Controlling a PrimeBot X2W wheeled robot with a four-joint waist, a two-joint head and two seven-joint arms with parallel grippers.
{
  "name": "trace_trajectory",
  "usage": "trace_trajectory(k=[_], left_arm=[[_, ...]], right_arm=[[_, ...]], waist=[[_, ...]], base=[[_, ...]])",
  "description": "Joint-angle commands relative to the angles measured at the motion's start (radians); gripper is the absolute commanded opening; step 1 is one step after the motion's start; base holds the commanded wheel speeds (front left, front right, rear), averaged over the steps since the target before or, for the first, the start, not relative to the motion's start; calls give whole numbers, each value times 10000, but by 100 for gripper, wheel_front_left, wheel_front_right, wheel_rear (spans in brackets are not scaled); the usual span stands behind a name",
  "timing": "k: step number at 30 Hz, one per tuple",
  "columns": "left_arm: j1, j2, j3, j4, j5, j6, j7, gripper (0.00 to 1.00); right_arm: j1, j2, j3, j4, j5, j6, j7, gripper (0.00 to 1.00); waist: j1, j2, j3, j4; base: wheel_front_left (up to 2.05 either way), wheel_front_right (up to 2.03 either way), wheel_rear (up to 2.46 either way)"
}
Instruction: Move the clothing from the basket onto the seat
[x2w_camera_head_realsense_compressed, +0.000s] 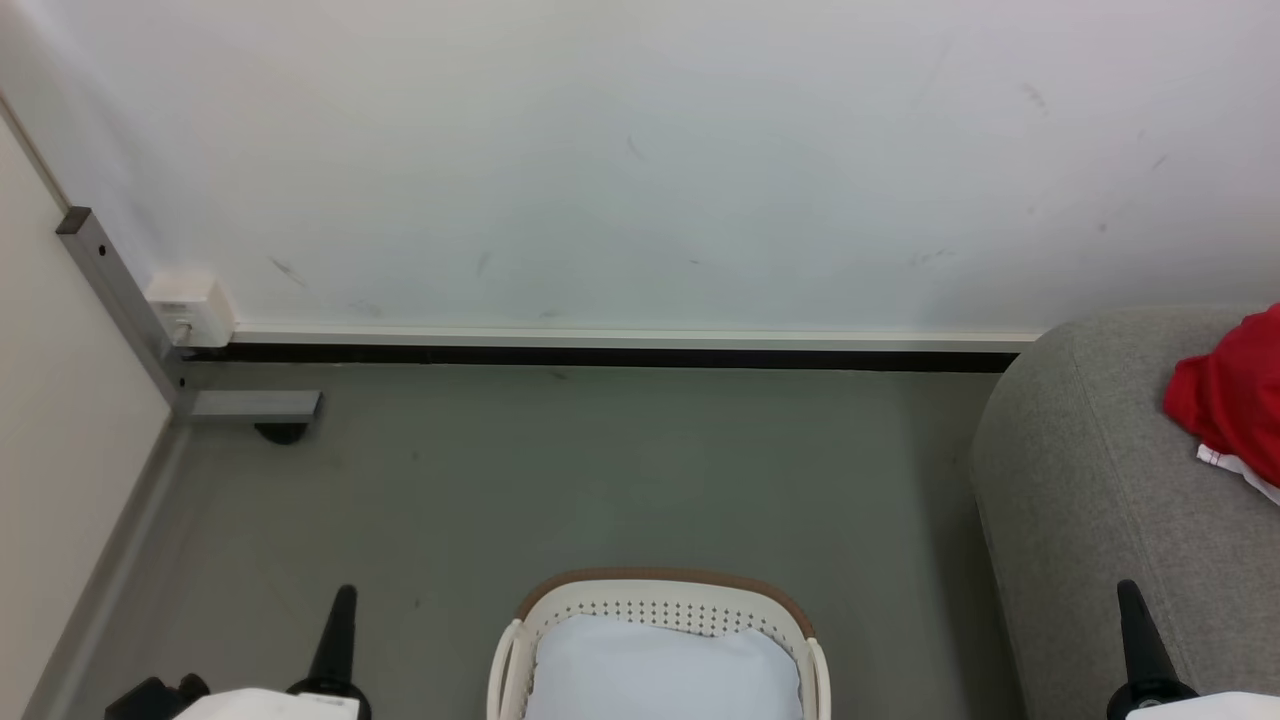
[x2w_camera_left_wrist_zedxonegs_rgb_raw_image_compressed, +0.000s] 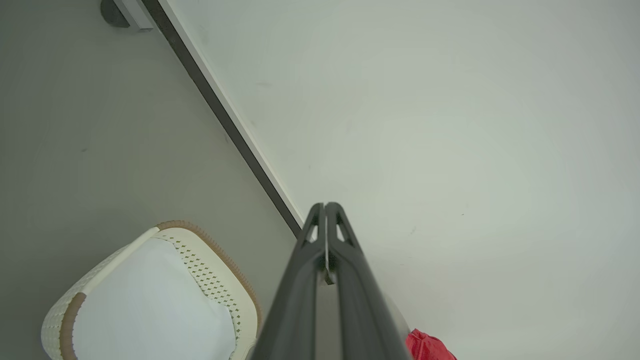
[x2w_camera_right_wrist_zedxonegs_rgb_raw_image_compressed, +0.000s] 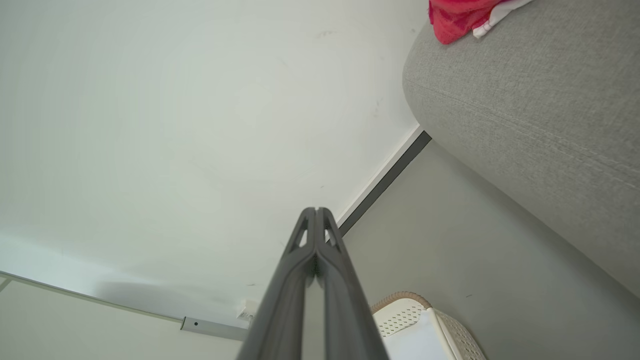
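Clothing (x2w_camera_head_realsense_compressed: 1235, 395) is lying on the seat (x2w_camera_head_realsense_compressed: 1080, 480), frame right; left end effector (x2w_camera_left_wrist_zedxonegs_rgb_raw_image_compressed: 325, 207) and right end effector (x2w_camera_right_wrist_zedxonegs_rgb_raw_image_compressed: 316, 211) are idling closed, empty. Task looks done, no move needed.

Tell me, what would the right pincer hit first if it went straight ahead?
Probably the plain white wall: the shut right pincer aims at it, with the light grey fabric sofa off to one side. Depth is unclear.

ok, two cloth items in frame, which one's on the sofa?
The bright red garment with white trim, lying on the grey sofa at the right. The pale blue-white cloth is the other one, sitting inside the basket.
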Motion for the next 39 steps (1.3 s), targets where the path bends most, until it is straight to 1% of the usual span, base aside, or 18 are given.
trace_trajectory(k=[1,16,39], left_arm=[[-202,26,103,-135,-313,-76,84,0],[-289,6,341,-274,-1682,-236,463,0],[-366,-21,642,-423,-3356,-417,940,0]], right_arm=[[-251,-18,-90,-167,344,-13,82,0],[-322,31,-266,-335,1671,-16,457,0],[-439,91,-487,-527,3358,-19,947,0]], waist=[[-1,0,9,2],[-1,0,84,22],[-1,0,194,51]], base=[[0,0,0],[0,0,0],[0,0,0]])
